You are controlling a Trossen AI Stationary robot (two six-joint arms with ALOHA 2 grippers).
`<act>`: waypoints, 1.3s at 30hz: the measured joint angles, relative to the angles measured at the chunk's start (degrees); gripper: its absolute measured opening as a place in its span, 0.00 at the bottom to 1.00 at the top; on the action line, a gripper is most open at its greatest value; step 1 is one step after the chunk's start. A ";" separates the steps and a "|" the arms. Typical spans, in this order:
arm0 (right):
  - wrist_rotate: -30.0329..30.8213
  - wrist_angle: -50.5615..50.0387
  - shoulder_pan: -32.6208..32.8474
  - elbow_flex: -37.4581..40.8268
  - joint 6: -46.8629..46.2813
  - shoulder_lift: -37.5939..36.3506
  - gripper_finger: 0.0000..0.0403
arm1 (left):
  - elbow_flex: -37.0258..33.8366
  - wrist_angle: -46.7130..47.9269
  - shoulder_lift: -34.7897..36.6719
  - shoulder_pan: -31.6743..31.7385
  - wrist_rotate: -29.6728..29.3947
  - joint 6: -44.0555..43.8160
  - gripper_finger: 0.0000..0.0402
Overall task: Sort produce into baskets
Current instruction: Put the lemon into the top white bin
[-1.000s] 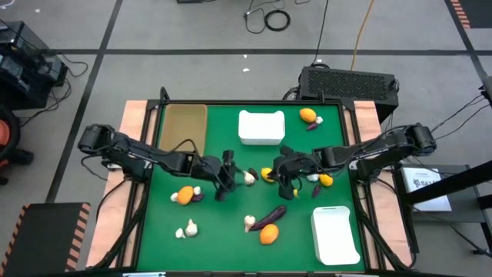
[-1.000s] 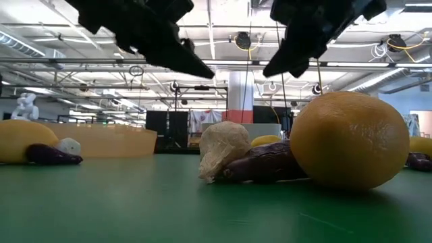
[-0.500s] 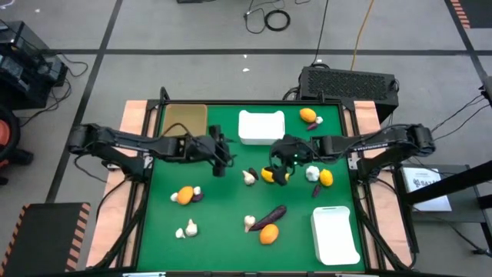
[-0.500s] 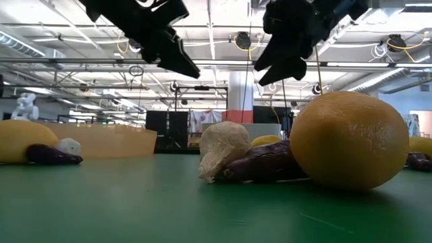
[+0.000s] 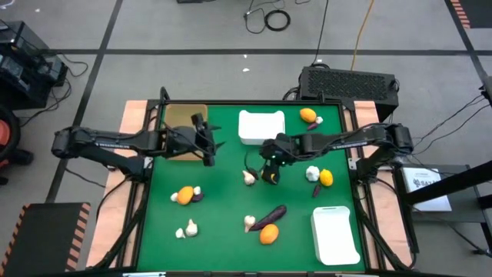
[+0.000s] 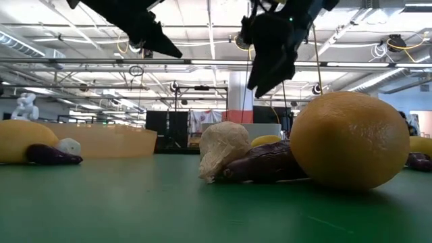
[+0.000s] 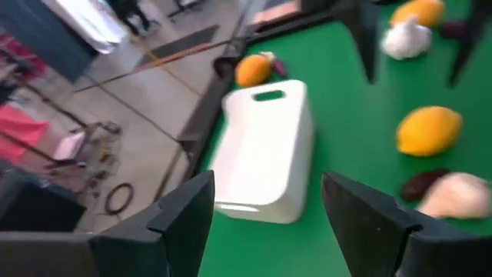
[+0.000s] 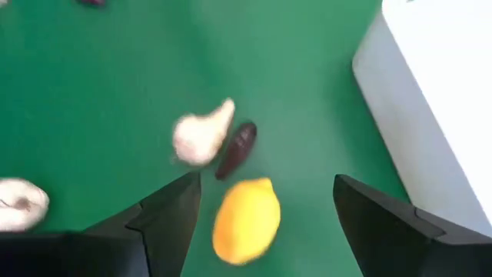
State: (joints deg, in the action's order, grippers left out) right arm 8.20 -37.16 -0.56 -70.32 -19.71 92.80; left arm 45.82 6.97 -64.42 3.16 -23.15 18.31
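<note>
Produce lies scattered on the green table. A yellow fruit point(image 8: 246, 219), a white garlic bulb point(image 8: 201, 137) and a small purple piece point(image 8: 237, 150) lie close together at the table's middle. My right gripper point(image 5: 270, 158) hangs open just above them, holding nothing. My left gripper point(image 5: 209, 148) hangs open and empty beside the tan tray point(image 5: 184, 123); its wrist view looks at the far white bin point(image 7: 265, 150). A second white bin point(image 5: 336, 233) stands at the near right. An eggplant point(image 5: 270, 215), an orange fruit point(image 5: 268, 235) and a garlic bulb point(image 5: 249, 223) lie near the front.
An orange fruit with a garlic bulb and a purple piece point(image 5: 310, 117) lies at the far right. Another trio point(image 5: 187, 195) lies at the left. A garlic bulb point(image 5: 312, 174) and a yellow fruit point(image 5: 326, 178) lie right of centre, and two small garlic bulbs point(image 5: 187, 229) at the near left.
My left gripper has risen and gone from the table's middle toward the left and far edge, up to the tan tray. My right gripper has gone toward the table's left and a little farther back, over the yellow fruit; its fingers, together before, now stand apart.
</note>
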 joint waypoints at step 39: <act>-3.30 -3.92 0.04 -1.40 -14.01 11.40 0.71 | -10.25 24.82 16.96 -16.39 -15.74 -34.56 0.61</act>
State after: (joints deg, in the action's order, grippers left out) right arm 4.91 -41.08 -0.52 -71.72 -33.71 104.20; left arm 35.57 31.79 -47.46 -13.23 -38.89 -16.25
